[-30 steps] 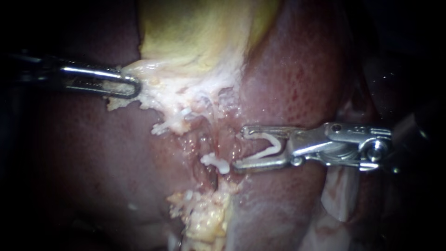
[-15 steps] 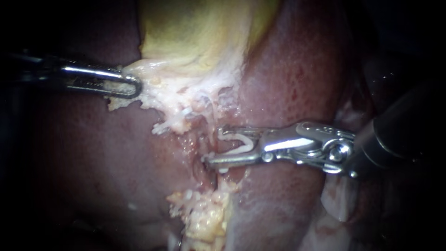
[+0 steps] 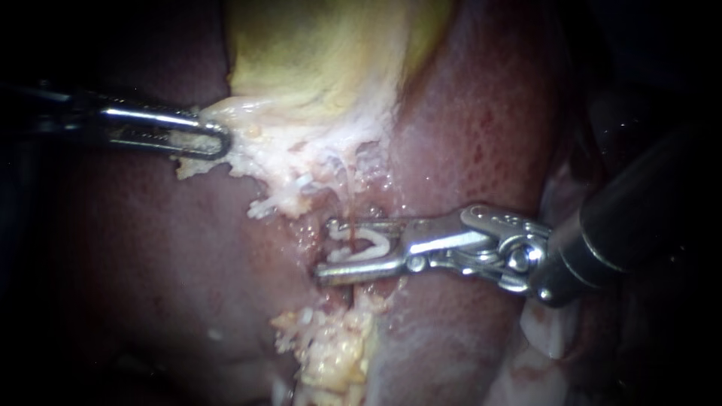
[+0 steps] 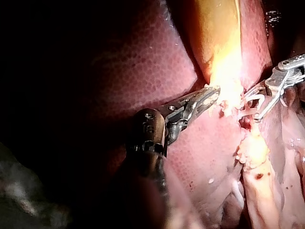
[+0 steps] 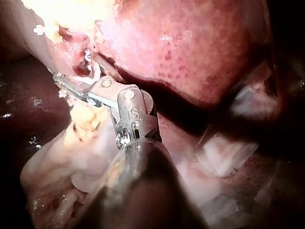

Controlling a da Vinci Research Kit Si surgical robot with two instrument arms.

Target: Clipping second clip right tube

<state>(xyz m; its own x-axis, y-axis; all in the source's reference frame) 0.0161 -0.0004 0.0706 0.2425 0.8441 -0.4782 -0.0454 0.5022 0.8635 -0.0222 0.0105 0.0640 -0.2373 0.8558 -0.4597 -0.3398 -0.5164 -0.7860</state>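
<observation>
Clip (image 3: pixel 378 242), white and spread open, sits gripped between the right instrument (image 3: pixel 326 249)'s parted jaws just below the gallbladder (image 3: pixel 323 60). It appears to straddle a thin tube (image 3: pixel 350 204), likely so it closes squarely. The left instrument (image 3: pixel 218 141) is clamped on pale tissue (image 3: pixel 252 150) at the gallbladder's edge, seemingly keeping it taut.

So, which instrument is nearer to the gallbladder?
Left. The left instrument grips pale tissue at the edge of the gallbladder; the right instrument, holding a white clip, is farther below it.

Close endoscope, two wrist views, shared liver (image 3: pixel 481 113)
</observation>
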